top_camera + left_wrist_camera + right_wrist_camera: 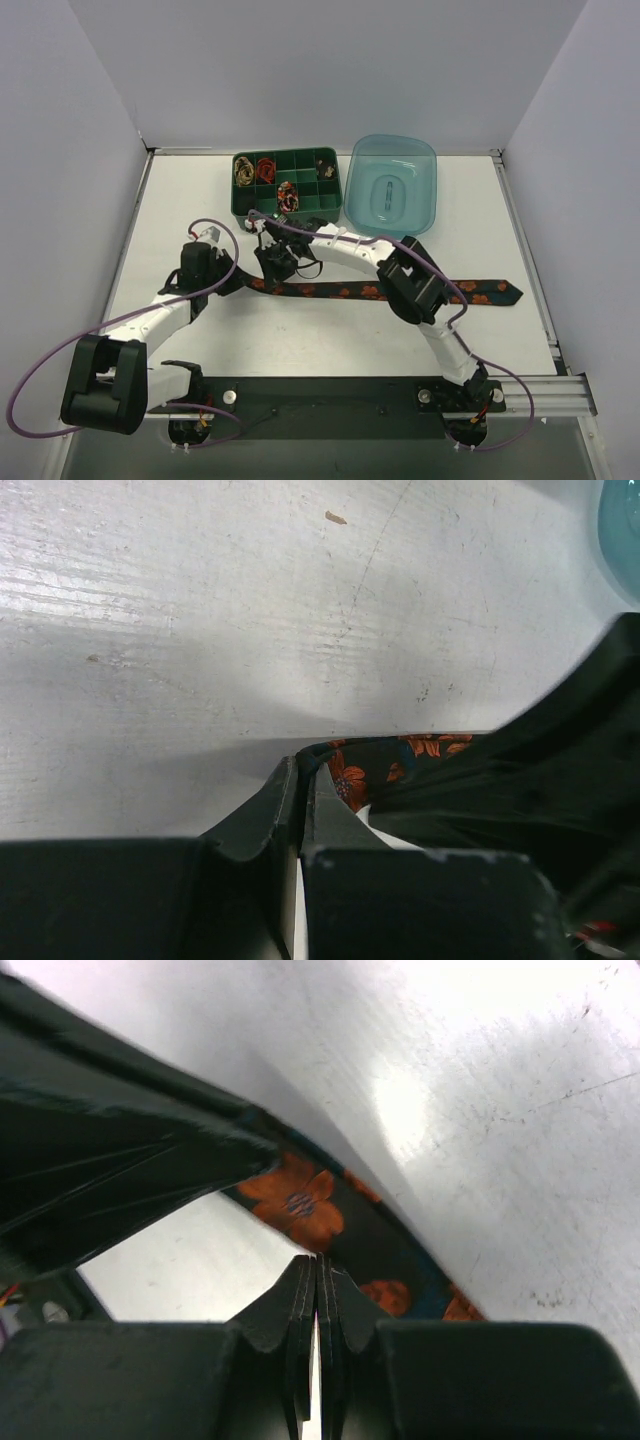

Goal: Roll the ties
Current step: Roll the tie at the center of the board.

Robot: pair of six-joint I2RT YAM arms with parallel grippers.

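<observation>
A black tie with orange-red flowers (pixel 340 292) lies flat across the table, its wide end at the right. My left gripper (pixel 238 280) is shut on the tie's narrow left end, which curls into the gap between its fingers in the left wrist view (pixel 303 770), with the tie (pixel 370 765) just beyond them. My right gripper (pixel 274 268) is just right of it, jaws pressed together. In the right wrist view (pixel 318 1260) its tips meet the near edge of the tie (pixel 300 1205); no fabric shows between them.
A green compartment box (pixel 300 214) at the back holds a gold-black coil (pixel 244 172), a red coil (pixel 266 168) and another coil (pixel 288 195). A teal tub (pixel 392 185) stands to its right and shows in the left wrist view (pixel 622 530). Purple cables loop over both arms.
</observation>
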